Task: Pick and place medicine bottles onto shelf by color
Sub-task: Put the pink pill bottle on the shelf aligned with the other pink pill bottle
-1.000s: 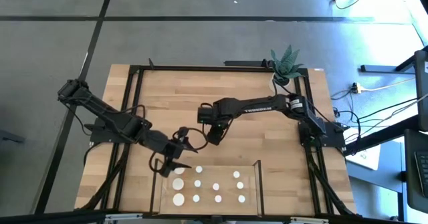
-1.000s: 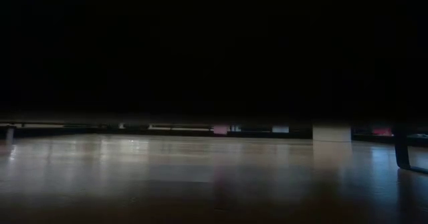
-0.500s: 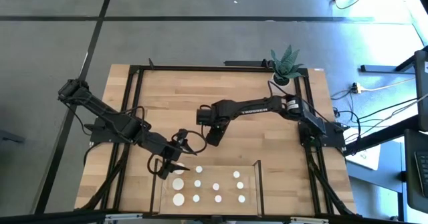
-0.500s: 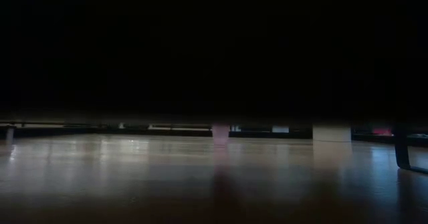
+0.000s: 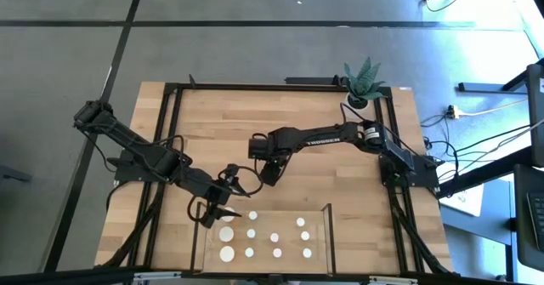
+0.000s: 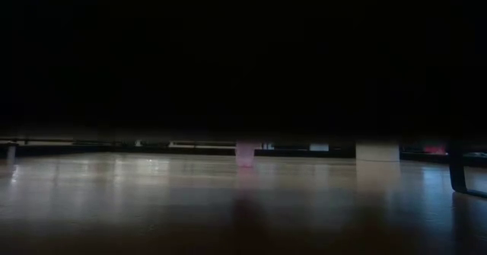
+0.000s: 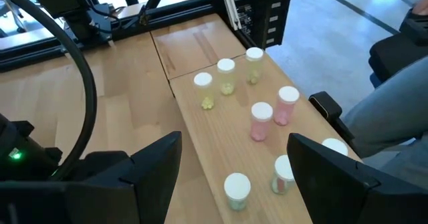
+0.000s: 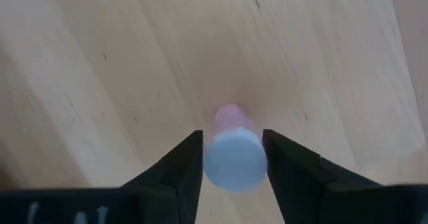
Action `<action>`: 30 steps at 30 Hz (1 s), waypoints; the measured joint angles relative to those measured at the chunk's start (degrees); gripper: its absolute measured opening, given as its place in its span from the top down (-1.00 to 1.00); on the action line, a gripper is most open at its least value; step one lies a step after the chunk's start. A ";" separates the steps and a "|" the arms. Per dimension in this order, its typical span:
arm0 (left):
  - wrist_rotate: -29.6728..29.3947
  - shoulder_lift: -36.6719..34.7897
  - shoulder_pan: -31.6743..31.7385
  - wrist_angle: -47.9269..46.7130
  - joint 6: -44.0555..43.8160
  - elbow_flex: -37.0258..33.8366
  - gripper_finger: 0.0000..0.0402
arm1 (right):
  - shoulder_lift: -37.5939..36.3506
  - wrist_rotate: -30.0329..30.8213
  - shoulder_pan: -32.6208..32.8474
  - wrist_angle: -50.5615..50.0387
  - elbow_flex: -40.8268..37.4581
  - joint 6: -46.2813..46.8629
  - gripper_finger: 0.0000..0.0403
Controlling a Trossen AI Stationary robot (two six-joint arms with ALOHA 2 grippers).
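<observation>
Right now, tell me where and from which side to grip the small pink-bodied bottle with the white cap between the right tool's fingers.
Grip the small pink-bodied bottle with the white cap on its round sides just under the cap, coming straight down from above. It stands upright on the wooden tabletop, and the right tool already straddles it.

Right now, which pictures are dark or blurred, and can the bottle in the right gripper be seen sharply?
Low view: upper part black, only a lit tabletop strip. Right wrist view: the pink bottle between the right gripper fingers is soft, motion-blurred. Left wrist view: sharp, evenly lit shelf.
</observation>
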 joint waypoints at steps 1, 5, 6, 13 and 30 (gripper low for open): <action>0.00 0.00 0.00 0.00 0.00 0.01 -0.32 | 0.00 -0.01 0.00 0.17 0.00 0.05 0.20; 0.00 0.00 0.00 -0.01 0.00 0.01 -0.32 | -0.01 0.01 0.00 0.16 0.00 -0.02 0.07; 0.00 0.00 0.00 -0.02 0.00 0.00 -0.32 | 0.00 0.01 0.00 0.16 0.00 -0.04 0.03; 0.00 0.00 0.00 -0.02 0.00 0.01 -0.32 | -0.02 0.10 -0.08 0.12 0.00 -0.17 -0.20; -0.35 0.01 0.04 -0.02 -3.61 0.01 -0.32 | -0.85 7.03 1.57 -12.56 9.72 -0.50 -0.23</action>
